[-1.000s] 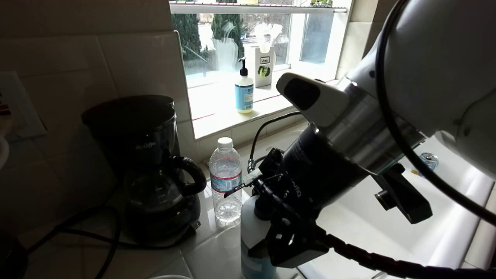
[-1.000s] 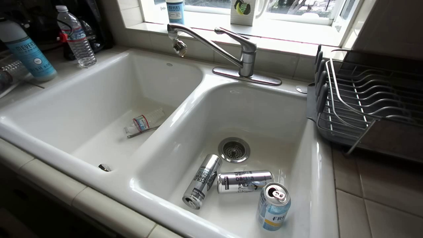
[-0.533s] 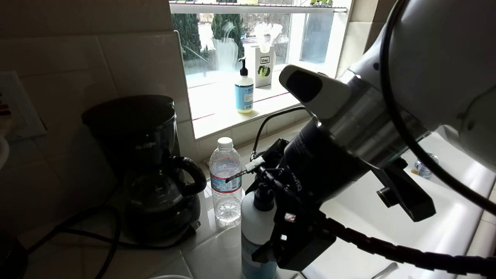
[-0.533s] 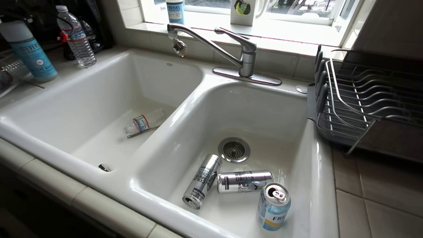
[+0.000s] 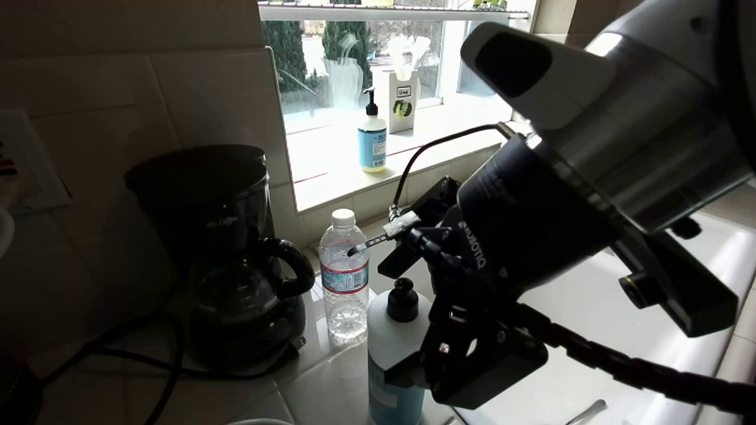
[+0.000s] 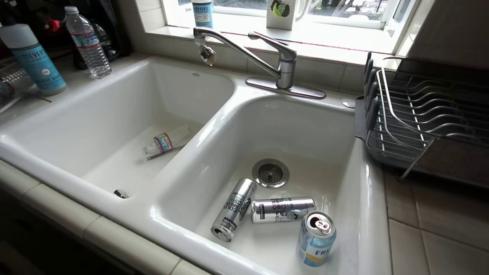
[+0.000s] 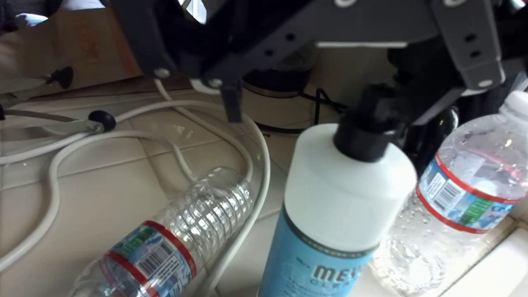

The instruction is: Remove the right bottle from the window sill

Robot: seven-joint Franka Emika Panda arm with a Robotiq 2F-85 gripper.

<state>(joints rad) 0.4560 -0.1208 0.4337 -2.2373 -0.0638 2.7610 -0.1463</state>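
- judging by an exterior view, the right bottle (image 5: 397, 351) was already off the window sill (image 5: 331, 184), upright on the counter (image 5: 328, 389) near the clear water bottle (image 5: 344, 283); the set-down step looked done, and the next move seemed to call for drawing clear without tipping it.
- there the gripper (image 5: 390, 321) had its jaws spread wide, pinching nothing; whether the lower finger (image 5: 403, 370) touched the bottle could not be told.
- in an exterior view, that bottle stood on the counter beside the sink (image 6: 202, 137); the jaws could not be made out.
- in the wrist view, a broad gap parted the fingers (image 7: 232, 103), and the bottle's black cap (image 7: 360, 140) was near one of them.
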